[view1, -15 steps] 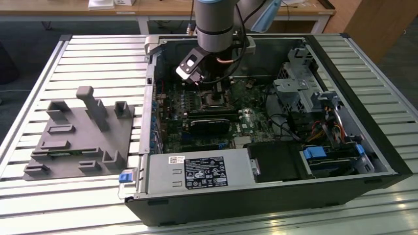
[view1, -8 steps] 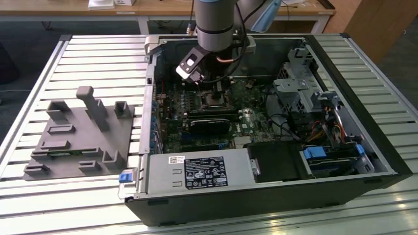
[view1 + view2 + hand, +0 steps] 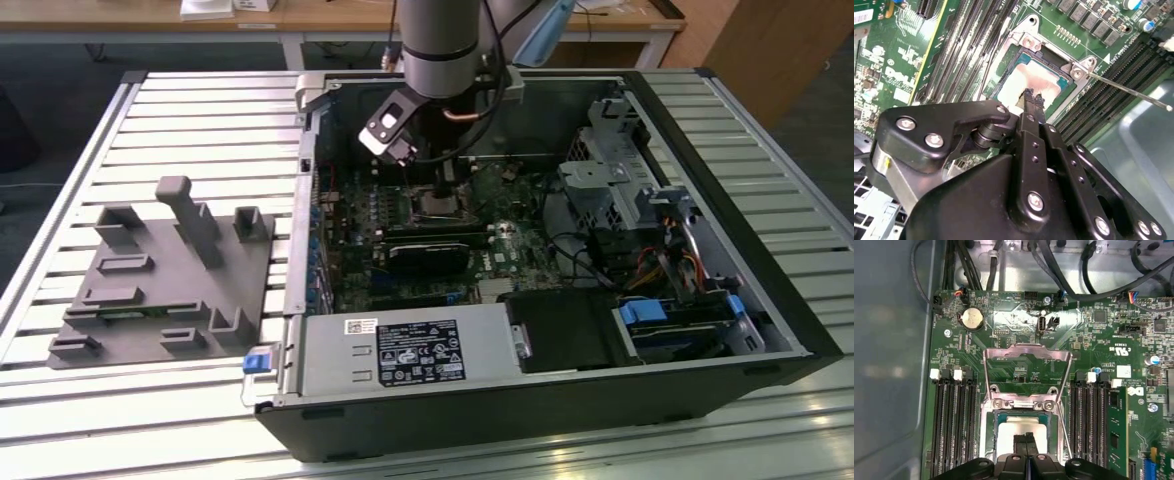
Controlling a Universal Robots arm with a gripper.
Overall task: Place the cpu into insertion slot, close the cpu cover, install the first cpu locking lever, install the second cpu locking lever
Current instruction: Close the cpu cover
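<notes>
Standing by the ribbed metal surface [image 3: 160,110], I see the grey robot arm [image 3: 447,40] reaching straight down into the open black computer case [image 3: 534,420]. The case lies on its side with its green motherboard [image 3: 1094,345] facing up.

In both wrist views, the black two-fingered hand [image 3: 1032,97] [image 3: 1027,439] has its fingers clenched together with nothing between them. Its tips are right over the small flat square cpu with the pale silver-grey face [image 3: 1029,80]. I can't tell whether they actually touch it.

The cpu lies flat inside the square black insertion slot with the silvery rim [image 3: 1046,56]. The thin silvery cpu cover frame with its square window [image 3: 1026,352] stands swung up and open on the far side of the slot, and green board shows through the window. A thin silvery wire lever [image 3: 1129,91] juts out from one corner of the slot, unlatched, across the long black memory slots [image 3: 954,425].

At the exterior view's left, just beside the case, a grey moulded fixture block [image 3: 160,290] rests on the surface.
</notes>
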